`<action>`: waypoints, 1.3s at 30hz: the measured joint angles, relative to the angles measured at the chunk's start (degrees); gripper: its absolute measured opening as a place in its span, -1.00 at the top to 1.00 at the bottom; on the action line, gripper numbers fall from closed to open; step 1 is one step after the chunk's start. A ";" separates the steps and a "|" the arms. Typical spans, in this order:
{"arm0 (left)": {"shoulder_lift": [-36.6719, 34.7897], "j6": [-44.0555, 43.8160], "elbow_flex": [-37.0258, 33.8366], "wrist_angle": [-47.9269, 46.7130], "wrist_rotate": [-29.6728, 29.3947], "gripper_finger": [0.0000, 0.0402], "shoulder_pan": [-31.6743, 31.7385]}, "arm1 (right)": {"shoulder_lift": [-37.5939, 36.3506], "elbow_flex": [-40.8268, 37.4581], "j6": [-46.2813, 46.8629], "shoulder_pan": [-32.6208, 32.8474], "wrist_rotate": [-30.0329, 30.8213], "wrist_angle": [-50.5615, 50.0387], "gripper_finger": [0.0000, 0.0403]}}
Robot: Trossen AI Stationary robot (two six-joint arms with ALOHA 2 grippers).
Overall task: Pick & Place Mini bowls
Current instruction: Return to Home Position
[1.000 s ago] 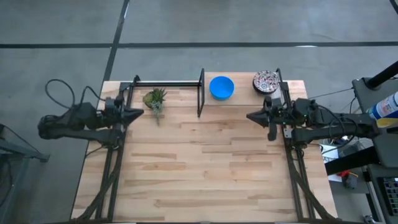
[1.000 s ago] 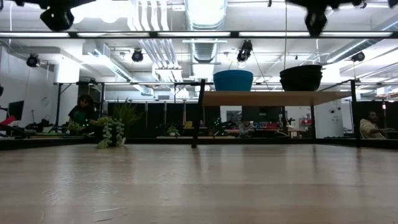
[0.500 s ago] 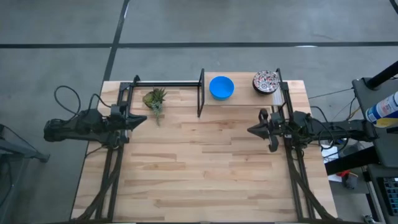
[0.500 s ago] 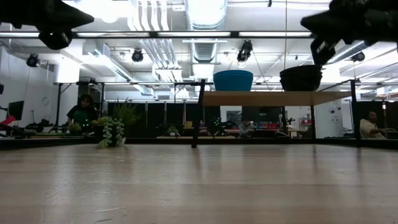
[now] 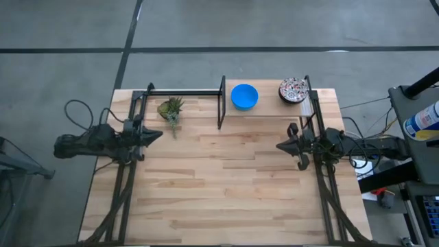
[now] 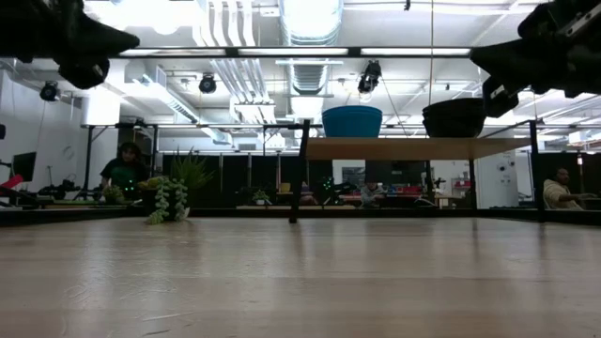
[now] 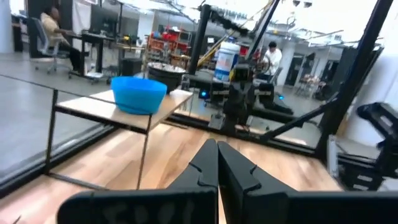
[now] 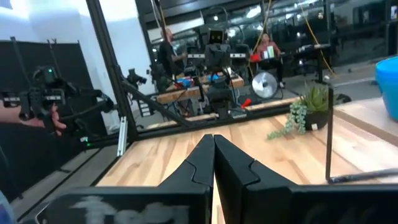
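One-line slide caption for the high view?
Blue bowl and floral bowl on the shelf; left gripper and right gripper shut, empty, above the table.

blue bowl (image 5: pixel 244 96): upright, shelf's left part | floral bowl (image 5: pixel 293 90): upright, shelf's right end

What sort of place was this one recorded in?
Most likely a robotics lab in an open industrial hall: exposed ceiling ducts and strip lights overhead, a person seated at a desk in the background, and a concrete floor around the wooden table.
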 joint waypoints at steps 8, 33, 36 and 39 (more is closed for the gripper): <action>0.34 -2.48 -6.81 6.81 -0.16 1.00 0.00 | -2.13 0.01 -1.78 -0.02 0.04 -2.49 0.96; 2.21 -3.22 -13.44 10.50 0.03 1.00 0.00 | -1.43 0.01 -1.87 -0.04 0.50 -3.39 0.96; 2.21 -3.22 -13.44 10.47 0.03 1.00 0.00 | -1.43 0.01 -1.87 -0.04 0.52 -3.39 0.96; 2.21 -3.22 -13.44 10.43 0.03 1.00 0.00 | -1.43 0.01 -1.87 -0.04 0.53 -3.39 0.96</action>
